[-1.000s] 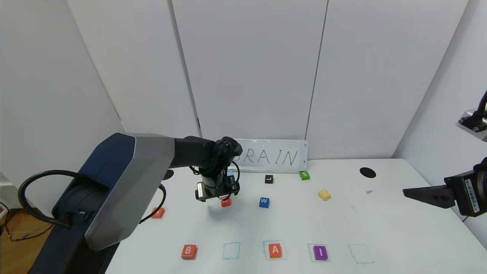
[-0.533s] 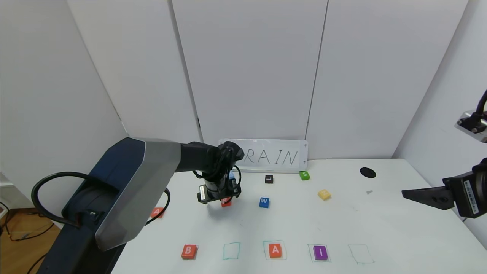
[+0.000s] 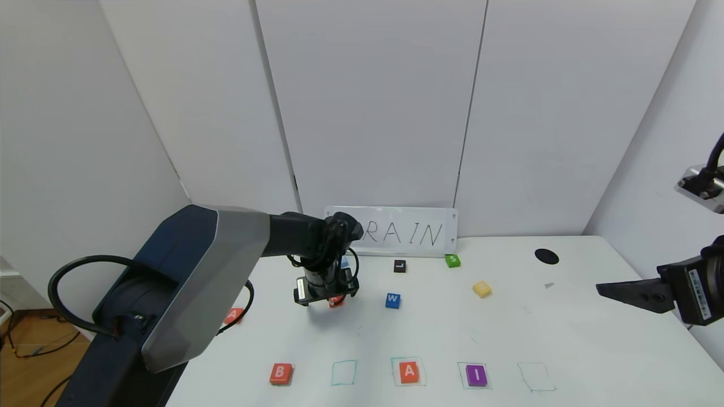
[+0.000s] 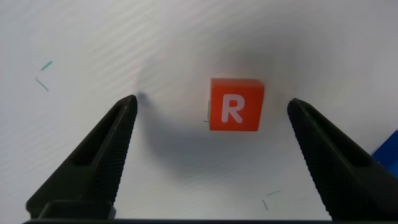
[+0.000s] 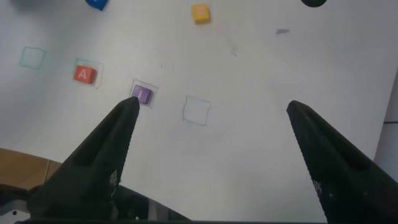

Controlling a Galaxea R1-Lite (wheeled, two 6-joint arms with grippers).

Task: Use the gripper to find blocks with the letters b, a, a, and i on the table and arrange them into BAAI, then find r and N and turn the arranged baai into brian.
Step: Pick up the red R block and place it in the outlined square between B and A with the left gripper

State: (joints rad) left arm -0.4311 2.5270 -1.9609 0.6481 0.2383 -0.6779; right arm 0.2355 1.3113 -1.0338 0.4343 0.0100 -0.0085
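Between the left gripper point(image 4: 211, 109) open jaws, r point(image 4: 235, 104) lettering clear, half-hidden from head view, right gripper point(image 5: 211, 109) open

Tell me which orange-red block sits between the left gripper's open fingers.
The R block: it lies on the table under the left gripper, unlike the B and A in the front row.
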